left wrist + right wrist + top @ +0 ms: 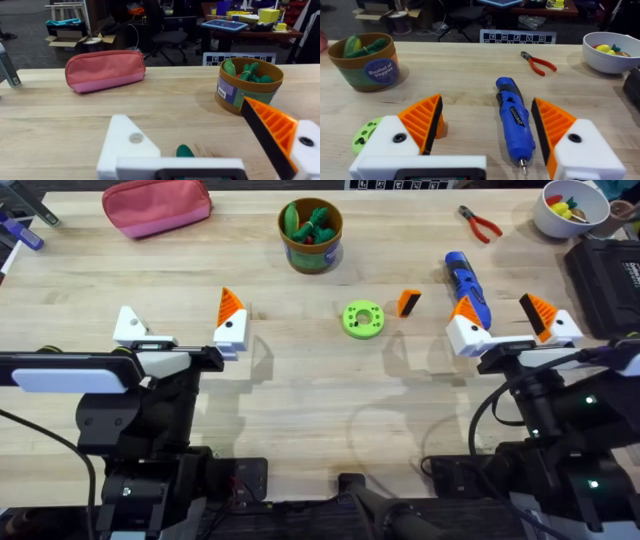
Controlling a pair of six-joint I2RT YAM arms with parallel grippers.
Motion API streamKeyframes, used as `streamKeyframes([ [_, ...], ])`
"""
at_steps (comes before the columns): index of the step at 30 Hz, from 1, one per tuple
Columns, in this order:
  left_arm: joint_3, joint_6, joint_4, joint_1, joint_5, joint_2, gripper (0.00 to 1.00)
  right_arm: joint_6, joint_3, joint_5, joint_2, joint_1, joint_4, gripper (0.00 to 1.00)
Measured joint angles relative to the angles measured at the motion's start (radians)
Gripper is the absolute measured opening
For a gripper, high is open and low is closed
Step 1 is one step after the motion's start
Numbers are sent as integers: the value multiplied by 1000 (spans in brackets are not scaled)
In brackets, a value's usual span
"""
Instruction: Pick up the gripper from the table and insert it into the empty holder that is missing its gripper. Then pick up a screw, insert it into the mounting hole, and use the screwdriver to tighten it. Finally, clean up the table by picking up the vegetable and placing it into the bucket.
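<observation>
Gripper [409, 302] lies between green disc [363, 319] and screwdriver [468, 287].

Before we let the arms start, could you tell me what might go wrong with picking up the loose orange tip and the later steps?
1. The loose orange tip lies close beside the green ring, so a grasp could nudge the ring or pinch both.
2. The right gripper is open over the screwdriver; lowering carelessly could roll it.
3. The bucket already looks full of green toys, so another vegetable may spill out.
</observation>
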Motion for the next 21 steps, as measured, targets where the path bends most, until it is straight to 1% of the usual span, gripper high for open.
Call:
streamKeyframes([
  [6, 0, 0, 4, 0, 0, 0, 988, 0, 0, 0, 0, 0, -1, 991],
  [9, 0, 0, 52, 0, -2, 0, 987, 0, 0, 0, 0, 0, 16, 992],
  [11, 2, 0, 74, 0, -2, 0, 986, 0, 0, 2, 2, -2, 72, 992],
  [14, 13, 0, 39, 0, -2, 0, 986, -4, 1, 8, 2, -2, 181, 991],
  [15, 25, 0, 25, 0, -2, 0, 986, -5, 5, 10, 2, -2, 194, 991],
  [17, 69, 0, 4, 0, -9, 11, 985, -8, 26, 12, 2, -2, 193, 992],
  [21, 252, 0, -95, 0, -27, 100, 985, -10, 129, 12, 22, -2, 123, 991],
])
